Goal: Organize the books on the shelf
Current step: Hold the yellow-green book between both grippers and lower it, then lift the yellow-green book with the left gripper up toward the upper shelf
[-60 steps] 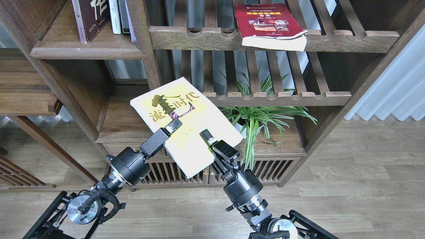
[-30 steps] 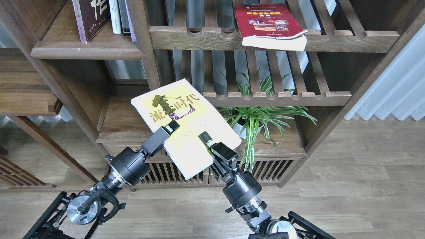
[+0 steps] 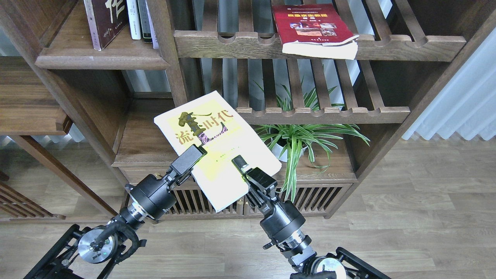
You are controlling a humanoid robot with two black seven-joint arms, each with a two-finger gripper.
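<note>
The yellow-green and white book [image 3: 217, 143] is held tilted in mid-air in front of the bookcase. My right gripper [image 3: 242, 164] is shut on its lower right edge, with one finger lying on the cover. My left gripper [image 3: 190, 155] is at the book's left edge; its fingers cannot be told apart. The dark maroon book [image 3: 104, 19] stands on the solid shelf plank [image 3: 102, 60] at the upper left. The red book [image 3: 314, 29] lies flat on the upper slatted rack, overhanging its front rail.
A few thin books [image 3: 139, 19] stand right of the maroon one. A potted green plant [image 3: 298, 135] stands under the lower slatted rack [image 3: 321, 114]. A wooden upright [image 3: 168, 50] separates plank and racks. A low cabinet [image 3: 193, 197] is below.
My left gripper has barely moved, staying at the book's left edge. The book and right gripper stayed almost in place.
</note>
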